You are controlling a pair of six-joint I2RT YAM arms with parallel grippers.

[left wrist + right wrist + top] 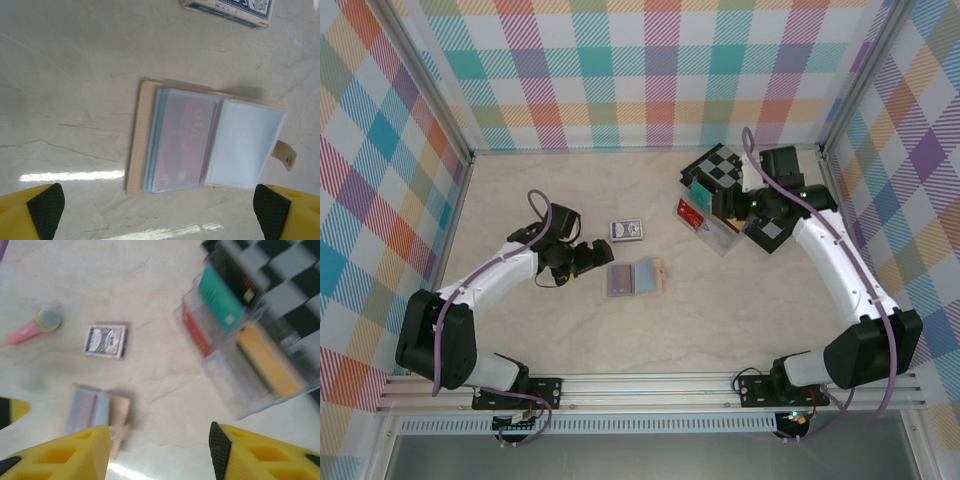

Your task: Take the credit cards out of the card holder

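**A:** Nearest claw?
**B:** The left gripper point(590, 256) is spread wide and empty, just beside the card holder point(200, 142), which lies open on the table point(650, 340).
**A:** Cards?
**B:** A red credit card point(187, 140) shows dimly through a cloudy sleeve point(245, 145). I can't make out the rest.
**A:** Farther?
**B:** The playing-card pack point(230, 6) is cut off. The right gripper point(160, 450) is parted, holding nothing, near the blurred clear rack point(235, 340).

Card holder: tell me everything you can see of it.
The card holder lies open and flat on the table, with its tan, leather-like cover underneath and clear plastic sleeves facing up. One half carries a stack of sleeves with a red card showing through. The sleeve on the other half looks empty. A small tan tab with a snap sticks out from that side. Only the table touches it.
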